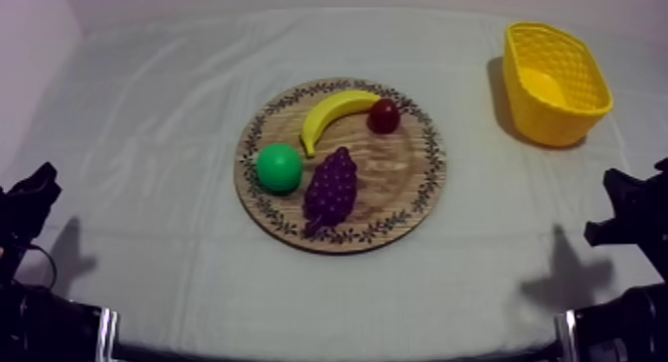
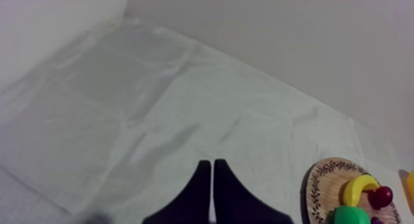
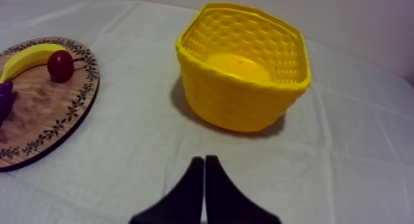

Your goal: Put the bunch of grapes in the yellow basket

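The cloth [image 1: 149,137] is matt, soft-looking and creased. The board [image 1: 398,177] shows wood grain. The basket [image 1: 542,117] looks like woven plastic. The banana [image 1: 333,112] and the small red fruit [image 1: 384,115] are smooth and shiny. The grapes [image 1: 330,187] are bumpy.

green fruit [image 1: 279,167] beside grapes [image 1: 330,187], open cloth [image 1: 487,222] beyond

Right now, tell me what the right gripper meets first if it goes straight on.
Likely the near wall of the basket: the right gripper, shut, points over cloth toward it. Depth is unclear; it could touch cloth first.
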